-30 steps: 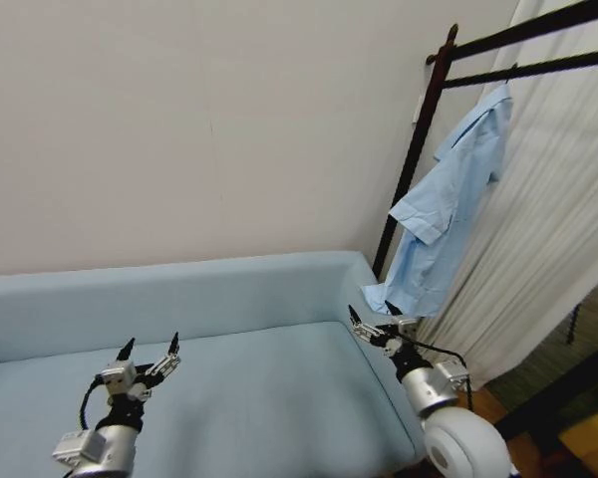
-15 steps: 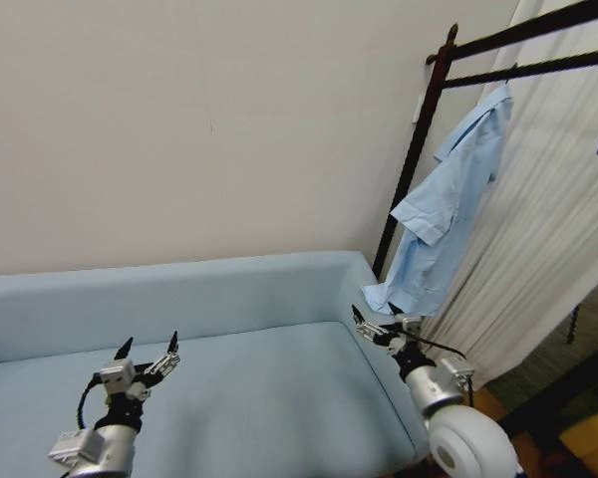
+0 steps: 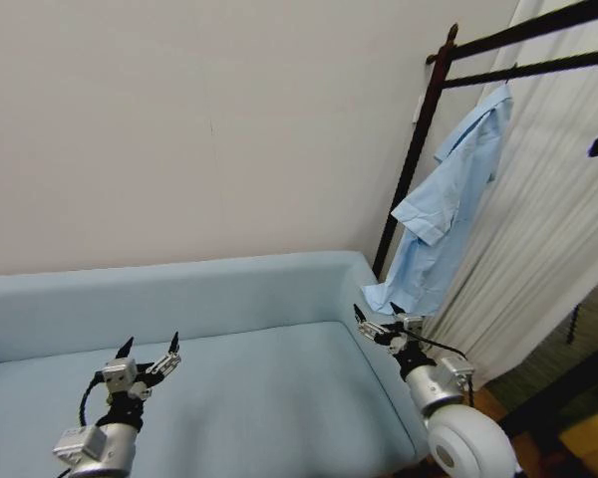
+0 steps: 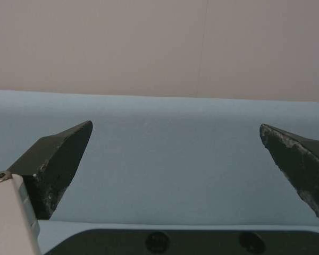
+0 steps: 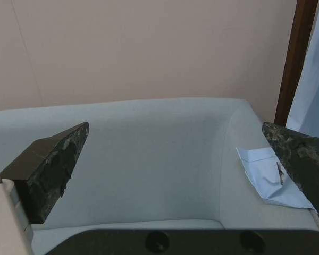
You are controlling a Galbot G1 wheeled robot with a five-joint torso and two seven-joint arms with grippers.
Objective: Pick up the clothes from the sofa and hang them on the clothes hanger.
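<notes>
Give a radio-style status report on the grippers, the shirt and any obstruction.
Left gripper open, low over sofa. Right gripper open, near armrest. Blue shirt hung on rack, hem on armrest. Nothing blocking.

light blue shirt (image 3: 448,209), pale blue sofa (image 3: 229,398)

The left claw (image 4: 175,125), fingers (image 4: 58,159) spread wide, faces the sofa (image 4: 170,178) backrest below a beige wall (image 4: 149,42).

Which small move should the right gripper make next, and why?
Probably draw the right gripper back, away from the shirt: it already hangs on the rack, its hem lying on the sofa arm, and this gripper and the left gripper are open, holding nothing.
</notes>
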